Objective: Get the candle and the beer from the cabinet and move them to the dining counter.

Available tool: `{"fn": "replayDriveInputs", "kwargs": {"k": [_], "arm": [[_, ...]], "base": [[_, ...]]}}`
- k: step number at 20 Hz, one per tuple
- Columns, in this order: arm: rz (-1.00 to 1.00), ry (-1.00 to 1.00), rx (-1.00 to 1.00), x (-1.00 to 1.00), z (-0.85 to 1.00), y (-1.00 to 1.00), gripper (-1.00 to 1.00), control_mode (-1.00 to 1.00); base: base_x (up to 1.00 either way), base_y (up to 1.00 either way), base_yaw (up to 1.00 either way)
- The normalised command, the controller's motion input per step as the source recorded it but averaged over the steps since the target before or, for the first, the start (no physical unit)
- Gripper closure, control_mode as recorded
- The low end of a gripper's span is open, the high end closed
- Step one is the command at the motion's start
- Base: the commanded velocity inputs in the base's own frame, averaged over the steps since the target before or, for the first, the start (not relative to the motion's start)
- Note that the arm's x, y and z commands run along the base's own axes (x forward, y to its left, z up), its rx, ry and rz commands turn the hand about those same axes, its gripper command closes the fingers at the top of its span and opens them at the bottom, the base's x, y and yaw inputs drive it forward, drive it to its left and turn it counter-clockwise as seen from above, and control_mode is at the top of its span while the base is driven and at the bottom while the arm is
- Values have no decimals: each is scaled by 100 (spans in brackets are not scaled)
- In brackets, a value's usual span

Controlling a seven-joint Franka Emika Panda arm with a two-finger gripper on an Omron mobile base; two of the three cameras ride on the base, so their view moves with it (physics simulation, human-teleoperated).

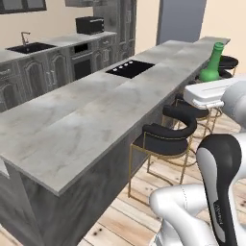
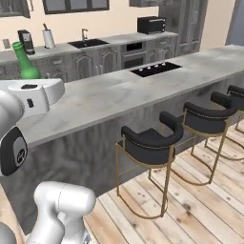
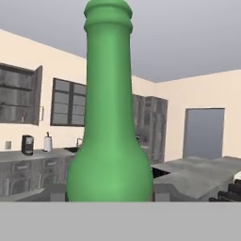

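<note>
A: Nearest first. What's at the gripper (image 3: 109,200)?

B: The beer (image 3: 109,117) stands upright between the fingers (image 3: 55,194), which press its lower body from both sides. The jaws are closed partway on the bottle. In the hand view the green neck rises straight up the middle.

A: And from the base cameras?

B: In the left base view the beer (image 1: 213,63) pokes up behind the white hand, held above the stools on the near side of the desk (image 1: 86,125). In the right base view the beer (image 2: 25,62) shows over the hand at the left, near the desk (image 2: 119,93) end.

A: On the desk itself?

B: Marble top bare, apart from a black cooktop (image 1: 129,68) set flush further along. Black stools (image 2: 150,143) with gold legs line its front.

A: Far side?

B: Wall counter with a sink (image 2: 87,43), a paper-towel roll (image 2: 48,38) and a toaster (image 2: 151,25). The cabinet (image 3: 19,96) hangs above, door open. Can't see the candle.
</note>
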Motion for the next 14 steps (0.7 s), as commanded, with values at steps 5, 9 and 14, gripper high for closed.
{"fn": "replayDriveInputs", "kwargs": {"k": [5,9,14], "arm": [[0,0,0,0,0,0,100,100],[0,0,0,0,0,0,100,100],[6,0,1,14,-8,-8,100,-100]], "base": [[55,-53,47],[70,-60,39],[64,-43,28]]}}
